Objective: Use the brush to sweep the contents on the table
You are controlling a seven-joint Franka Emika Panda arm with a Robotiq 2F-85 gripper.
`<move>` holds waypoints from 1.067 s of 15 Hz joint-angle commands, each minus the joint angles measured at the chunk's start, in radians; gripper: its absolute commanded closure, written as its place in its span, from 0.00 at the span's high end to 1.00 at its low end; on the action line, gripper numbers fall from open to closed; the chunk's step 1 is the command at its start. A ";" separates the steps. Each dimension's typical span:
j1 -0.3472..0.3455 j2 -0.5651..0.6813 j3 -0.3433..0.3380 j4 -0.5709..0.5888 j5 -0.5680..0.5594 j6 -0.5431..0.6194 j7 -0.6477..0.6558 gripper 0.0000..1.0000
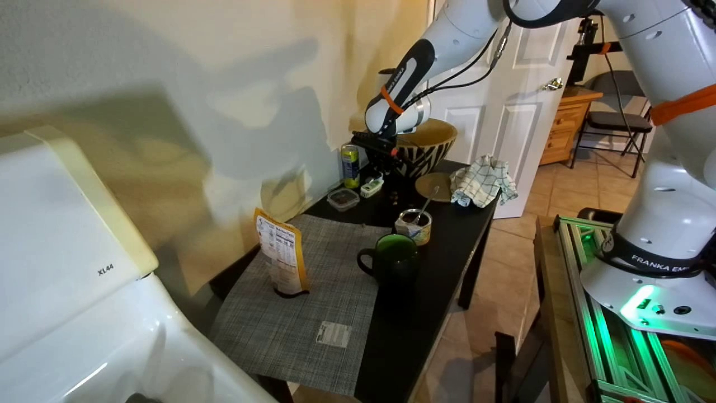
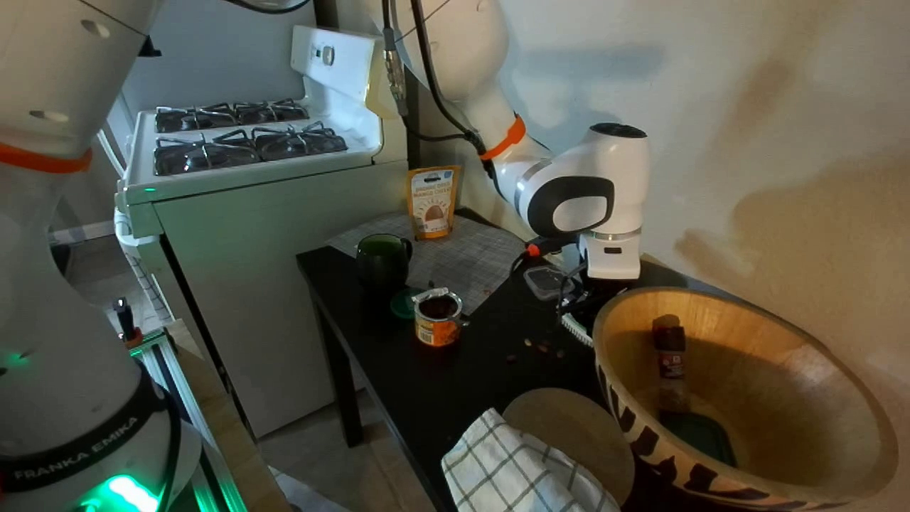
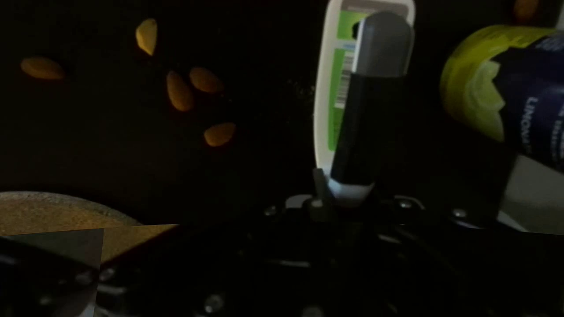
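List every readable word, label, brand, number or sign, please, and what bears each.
"XL44": white stove
"FRANKA EMIKA": robot's base and forearm
"MANGO CHEEKS": pouch
"LIMON", rest unclear: can
Too small or blurred to read: text on brush, tin, bottle and mat tag; pouch's fine print.

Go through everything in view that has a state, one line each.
Gripper: shut on the brush
Brush: held, bristles down
Almonds: scattered on the table
Food can: open, lid peeled back
Mug: upright
Pouch: upright
Yellow can: upright
Plastic tub: cannot tell if lidded
Towel: crumpled
Bowl: holding a bottle
Stove: no flame showing
Base light: lit green
Door: standing open
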 commanded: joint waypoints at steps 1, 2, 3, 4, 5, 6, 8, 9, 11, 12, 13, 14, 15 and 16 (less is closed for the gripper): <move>0.040 0.039 -0.037 0.011 -0.040 -0.019 0.097 0.06; 0.044 0.029 -0.041 -0.001 -0.049 -0.056 0.093 0.06; 0.052 0.024 -0.051 -0.011 -0.060 -0.078 0.106 0.06; 0.053 0.017 -0.054 -0.024 -0.067 -0.108 0.113 0.06; 0.054 0.014 -0.054 -0.030 -0.072 -0.130 0.121 0.06; 0.053 0.010 -0.051 -0.038 -0.074 -0.154 0.130 0.06; 0.044 0.000 -0.034 -0.052 -0.073 -0.201 0.134 0.06; 0.039 -0.005 -0.024 -0.061 -0.072 -0.228 0.128 0.06; 0.032 -0.009 -0.011 -0.067 -0.074 -0.269 0.132 0.06; 0.030 -0.007 -0.007 -0.067 -0.077 -0.287 0.135 0.06; 0.027 -0.005 -0.005 -0.069 -0.083 -0.303 0.136 0.06; 0.025 -0.003 -0.005 -0.070 -0.091 -0.319 0.139 0.06; 0.024 -0.002 -0.007 -0.079 -0.102 -0.330 0.140 0.06; 0.024 0.002 -0.010 -0.083 -0.113 -0.342 0.146 0.06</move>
